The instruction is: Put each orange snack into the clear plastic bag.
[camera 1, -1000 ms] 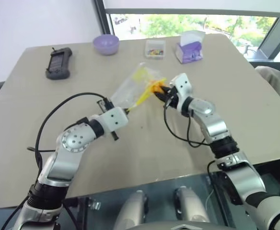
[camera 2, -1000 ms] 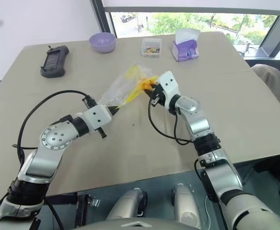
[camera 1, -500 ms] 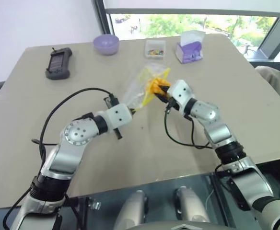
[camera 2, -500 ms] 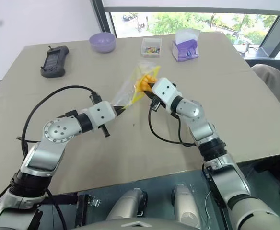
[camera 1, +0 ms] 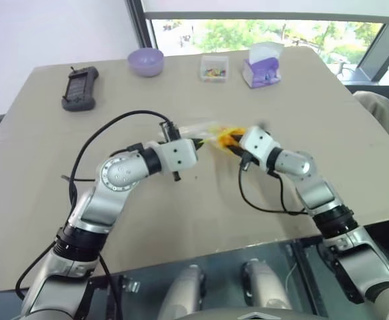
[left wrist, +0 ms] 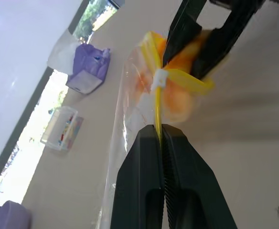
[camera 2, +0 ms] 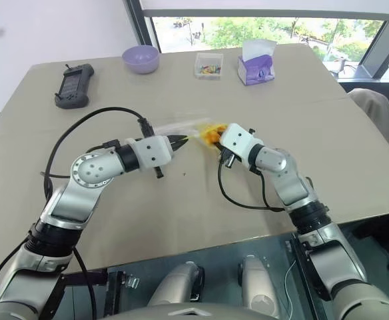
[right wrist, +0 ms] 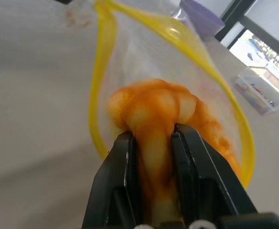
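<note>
We are pinching the yellow seal strip of the clear plastic bag point(left wrist: 130, 124) with our left gripper point(left wrist: 161, 139), its two black fingers pressed fully together on the strip, and we are holding the bag up off the table point(camera 1: 41, 167), in front of the small clear box of candies point(camera 1: 214, 67). With our right gripper point(right wrist: 152, 138) we are squeezing the orange snack point(right wrist: 158, 114) between fingers parted only by the snack's pinched width, and we are holding it right at the bag's open yellow-edged mouth, where it is touching the seal strip just beyond the left gripper's tips
</note>
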Action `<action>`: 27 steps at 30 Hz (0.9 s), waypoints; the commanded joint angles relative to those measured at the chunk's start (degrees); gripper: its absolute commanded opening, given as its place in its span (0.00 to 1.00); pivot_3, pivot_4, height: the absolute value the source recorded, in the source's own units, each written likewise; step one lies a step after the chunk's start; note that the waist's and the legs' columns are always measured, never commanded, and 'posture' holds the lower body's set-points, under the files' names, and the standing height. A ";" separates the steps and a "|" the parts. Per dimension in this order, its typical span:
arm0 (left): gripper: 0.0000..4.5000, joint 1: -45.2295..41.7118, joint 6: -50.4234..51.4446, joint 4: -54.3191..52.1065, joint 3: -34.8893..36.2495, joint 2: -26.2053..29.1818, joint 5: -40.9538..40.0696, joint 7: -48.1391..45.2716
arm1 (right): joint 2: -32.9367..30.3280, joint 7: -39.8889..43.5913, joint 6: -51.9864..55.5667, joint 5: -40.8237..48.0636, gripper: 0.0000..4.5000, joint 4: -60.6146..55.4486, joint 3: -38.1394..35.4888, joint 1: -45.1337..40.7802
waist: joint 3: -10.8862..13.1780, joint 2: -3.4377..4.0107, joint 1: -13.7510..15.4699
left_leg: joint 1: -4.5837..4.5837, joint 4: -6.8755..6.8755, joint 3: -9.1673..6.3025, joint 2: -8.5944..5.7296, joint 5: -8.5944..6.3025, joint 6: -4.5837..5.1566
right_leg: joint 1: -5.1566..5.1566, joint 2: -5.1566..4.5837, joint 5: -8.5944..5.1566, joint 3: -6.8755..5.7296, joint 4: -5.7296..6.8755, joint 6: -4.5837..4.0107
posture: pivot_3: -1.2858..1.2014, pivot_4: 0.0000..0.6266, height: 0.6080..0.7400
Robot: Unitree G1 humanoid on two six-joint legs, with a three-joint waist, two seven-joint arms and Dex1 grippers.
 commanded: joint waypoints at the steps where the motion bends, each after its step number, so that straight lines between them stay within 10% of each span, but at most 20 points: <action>1: 0.00 1.57 -4.34 -0.63 0.15 0.27 0.45 0.82 | 5.85 -1.79 8.22 8.12 0.22 -1.62 -5.48 -0.58 | 0.00 0.00 -0.01 | 0.00 0.00 0.00 0.01 0.00 0.00 | 0.00 0.00 0.00 0.00 0.00 0.00 | 0.52 0.24 1.00; 27: 0.00 5.81 1.87 -4.28 5.52 -2.22 -9.52 -0.04 | 14.96 -9.27 11.95 10.23 0.22 7.62 -7.07 -5.30 | 0.01 0.02 0.02 | -0.01 0.00 -0.04 -0.02 -0.02 0.03 | -0.01 -0.03 0.00 -0.02 0.00 0.00 | 0.52 0.24 1.00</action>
